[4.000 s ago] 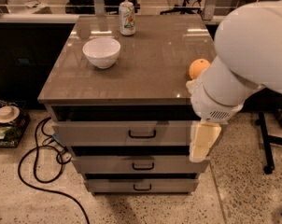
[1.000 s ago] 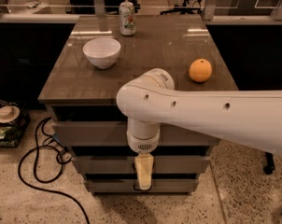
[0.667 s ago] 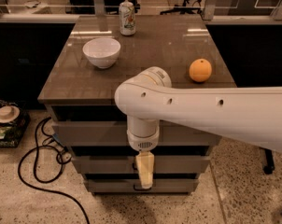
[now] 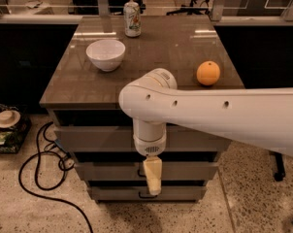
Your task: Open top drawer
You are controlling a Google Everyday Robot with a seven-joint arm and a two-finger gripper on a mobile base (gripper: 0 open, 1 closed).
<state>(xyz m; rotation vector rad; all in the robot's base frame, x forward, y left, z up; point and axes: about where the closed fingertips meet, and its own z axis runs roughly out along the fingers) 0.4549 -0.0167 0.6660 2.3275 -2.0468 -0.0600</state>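
In the camera view, the gripper (image 4: 153,176) hangs at lower centre, in front of the middle drawer (image 4: 190,171). That puts it below the top drawer (image 4: 93,139), which looks shut and runs across mid-frame just under the tabletop. I cannot tell whether the gripper is set wide or narrow. The wrist hides the top drawer's handle, so you are probably too low. Raise the gripper, centre it on that bar, grip squarely, then pull straight toward the bottom of the frame. Keep the pull level so the bowl (image 4: 105,54) and orange (image 4: 208,73) stay put.
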